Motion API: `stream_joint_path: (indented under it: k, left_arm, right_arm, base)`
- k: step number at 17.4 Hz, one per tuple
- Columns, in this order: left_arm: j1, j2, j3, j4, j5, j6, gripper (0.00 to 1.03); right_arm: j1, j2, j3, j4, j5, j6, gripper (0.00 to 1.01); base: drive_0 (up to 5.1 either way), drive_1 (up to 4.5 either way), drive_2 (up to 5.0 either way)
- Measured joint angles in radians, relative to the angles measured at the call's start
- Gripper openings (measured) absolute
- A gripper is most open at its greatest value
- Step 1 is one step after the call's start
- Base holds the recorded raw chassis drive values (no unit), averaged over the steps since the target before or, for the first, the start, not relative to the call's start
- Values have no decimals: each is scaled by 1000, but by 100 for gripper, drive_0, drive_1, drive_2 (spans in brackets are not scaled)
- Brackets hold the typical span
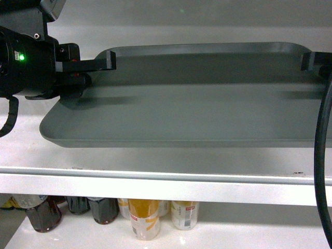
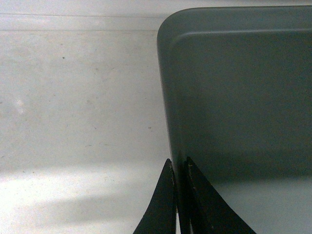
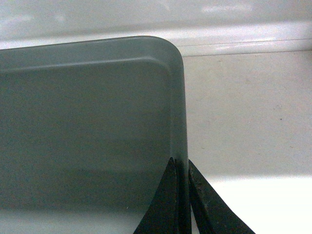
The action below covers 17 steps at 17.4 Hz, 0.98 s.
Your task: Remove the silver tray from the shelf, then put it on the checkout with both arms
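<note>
Both claws (image 2: 179, 195) (image 3: 181, 195) astride silver tray (image 1: 197, 104) rim

Grey matte silver tray (image 1: 192, 104), held just above white shelf (image 1: 155, 179)

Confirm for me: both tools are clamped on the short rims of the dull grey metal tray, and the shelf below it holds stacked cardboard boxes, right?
Not boxes. The head view shows bottles and jars on the lower shelf. The rest stands: the left tool and right tool each pinch a rim of the dull grey metal tray.
</note>
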Motion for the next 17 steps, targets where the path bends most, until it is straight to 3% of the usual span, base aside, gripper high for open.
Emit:
stream_joint_path:
  k: [3,17]
  left_arm:
    - [-2,1,2,-68,10,13,3]
    - [-4,1,2,-58,1,14,3]
  right_arm:
    - [0,-4,10,-140,11,29,3]
    - [2,-4,14,-138,23,28,3]
  base:
    - [0,0,0]
    - [0,0,0]
